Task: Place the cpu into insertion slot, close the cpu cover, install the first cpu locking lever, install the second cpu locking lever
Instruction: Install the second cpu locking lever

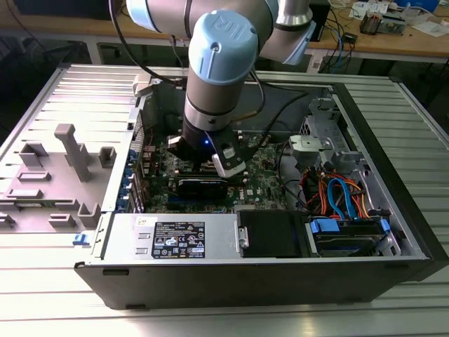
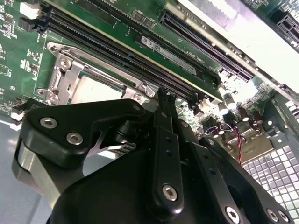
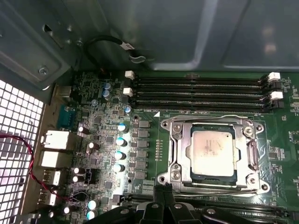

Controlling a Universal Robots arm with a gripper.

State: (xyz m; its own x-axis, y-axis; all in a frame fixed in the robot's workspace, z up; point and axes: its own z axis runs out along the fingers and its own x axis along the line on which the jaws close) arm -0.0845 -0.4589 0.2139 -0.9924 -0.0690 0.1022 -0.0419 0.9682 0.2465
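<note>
The black two-fingered claw (image 3: pixel 161 193) hangs low inside the open computer case (image 1: pixel 393 270), its fingertips drawn narrow, nearly touching, with nothing held between them. Directly ahead of those tips, in the first wrist view, sits the square metal-framed insertion slot (image 3: pixel 175 175). The flat square cpu with its dull silver-grey top (image 3: pixel 212 151) already lies seated in it, and the thin silver cpu cover with the large central cut-out (image 3: pixel 180 140) appears to be folded down around the chip. A thin wire locking lever (image 3: pixel 215 191) runs along the frame edge nearest the claw; a second wire (image 3: pixel 210 118) runs along the far edge, beside the long black memory slots (image 3: pixel 201 93). You cannot tell from these views whether either lever is hooked under its catch.

Judging by the position, the lever work is in hand. Keep the narrow tips on the near wire alone, press it down and sideways smoothly, and watch that the tips clear the cover's edge and the green motherboard (image 3: pixel 149 84) beside it.
</note>
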